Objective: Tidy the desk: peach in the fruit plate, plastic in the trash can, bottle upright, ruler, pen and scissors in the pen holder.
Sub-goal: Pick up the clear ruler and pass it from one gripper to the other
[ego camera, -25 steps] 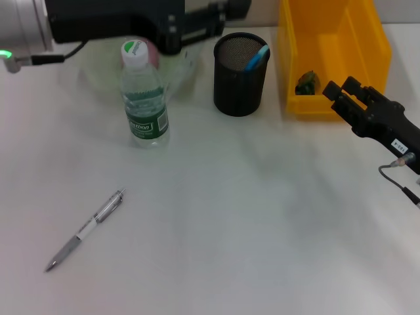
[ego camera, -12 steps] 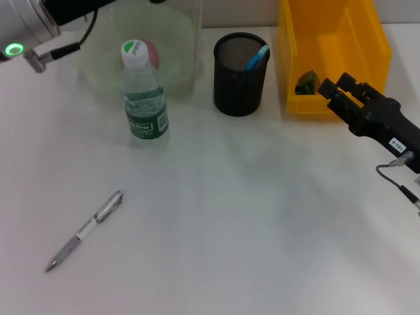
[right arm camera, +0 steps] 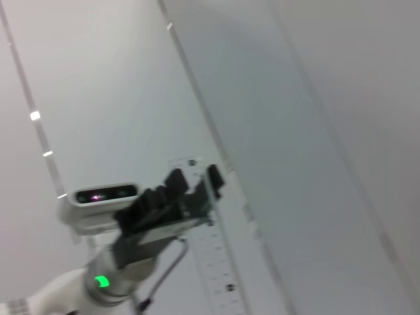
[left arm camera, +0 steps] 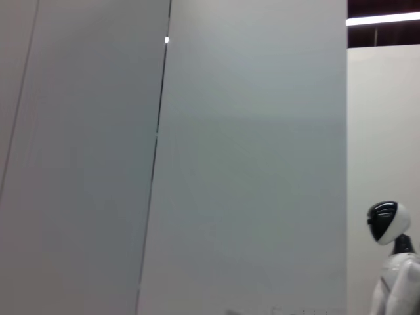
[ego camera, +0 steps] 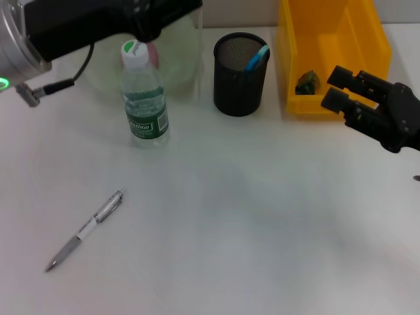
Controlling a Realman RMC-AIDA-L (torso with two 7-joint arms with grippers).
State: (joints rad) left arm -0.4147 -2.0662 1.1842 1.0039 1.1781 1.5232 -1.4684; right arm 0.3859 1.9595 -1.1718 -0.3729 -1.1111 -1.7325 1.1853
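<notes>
Ruler (ego camera: 187, 59): head view, the clear strip hangs far left from the left claw (ego camera: 149, 26), which has swung back over the fruit plate (ego camera: 98, 75) since 0.5 s ago. You've yet to carry it right to the pen holder (ego camera: 241, 73). Right claw (ego camera: 336, 88) has turned; it's part open, empty, just near of the trash can (ego camera: 331, 39).

L wrist view: wall and a white robot.

R wrist view: left claw clenched on ruler's end.

white desk (ego camera: 262, 230): pen (ego camera: 85, 229), bottle (ego camera: 145, 98), pen holder (ego camera: 240, 75).
</notes>
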